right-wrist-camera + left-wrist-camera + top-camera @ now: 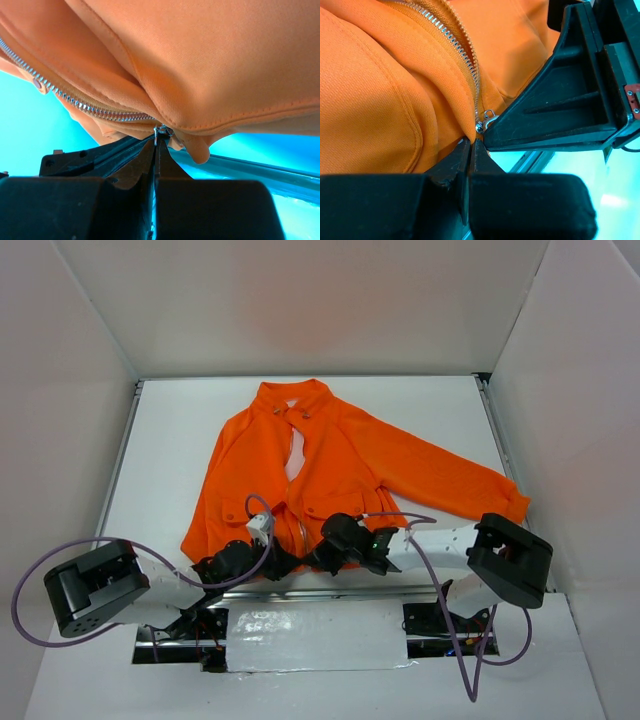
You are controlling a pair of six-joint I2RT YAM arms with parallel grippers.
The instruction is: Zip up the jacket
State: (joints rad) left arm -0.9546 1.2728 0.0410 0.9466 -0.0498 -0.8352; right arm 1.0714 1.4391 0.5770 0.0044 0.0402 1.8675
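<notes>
The left gripper (471,146) is pinching the bottom hem of the jacket (340,465). Its fingers are pressing together on the orange fabric directly below the lower end of the zipper.

The right gripper (156,144) is clamping tip to tip on the zipper pull (161,131), which is sitting right at its fingertips, at the hem. In the left wrist view, one black finger of the right gripper is lying across from the right. Its tip is touching the silver slider just above the left fingertips.

The jacket is lying flat on the white table (170,440). Its hem is at both grippers and its collar is at the far end from them. The zipper teeth (451,36) are running away from the left gripper toward the collar. At the chest the front is standing open and is showing the pale lining (295,455).

A front pocket (238,512) is lying beyond and to the left of the left gripper. Its flap is lying shut, so its contents cannot be determined.
</notes>
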